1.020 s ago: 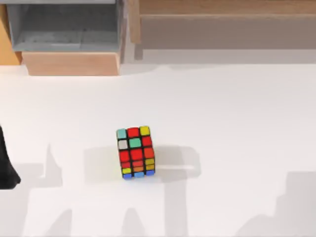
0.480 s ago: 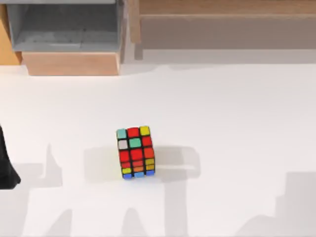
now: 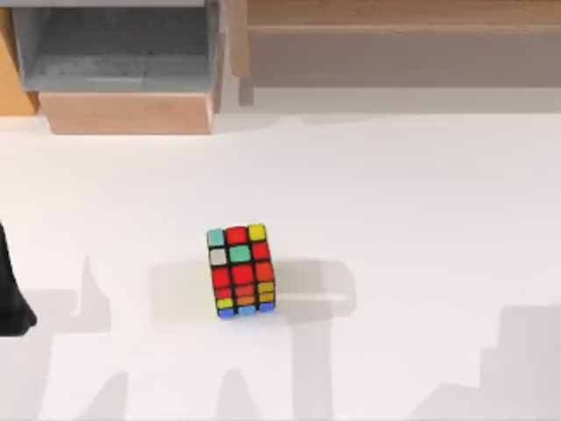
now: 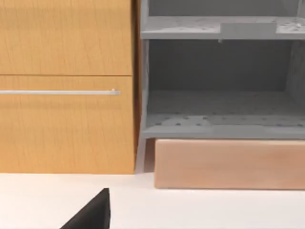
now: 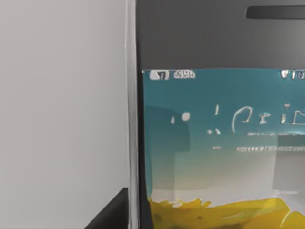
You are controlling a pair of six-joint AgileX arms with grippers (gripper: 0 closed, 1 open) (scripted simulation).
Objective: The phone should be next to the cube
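Our right wrist camera sits close over the phone (image 5: 214, 143); we cannot tell the state of either arm's fingers.

A dark part of our left arm (image 3: 10, 294) shows at the tabletop's (image 3: 421, 219) left edge. The phone's lit screen, teal above and yellow below, lies against a pale surface. The cube (image 3: 240, 269) stands alone left of centre on the tabletop. Our left wrist camera faces a wooden cabinet (image 4: 66, 86) and grey shelves (image 4: 219, 81) beside it.
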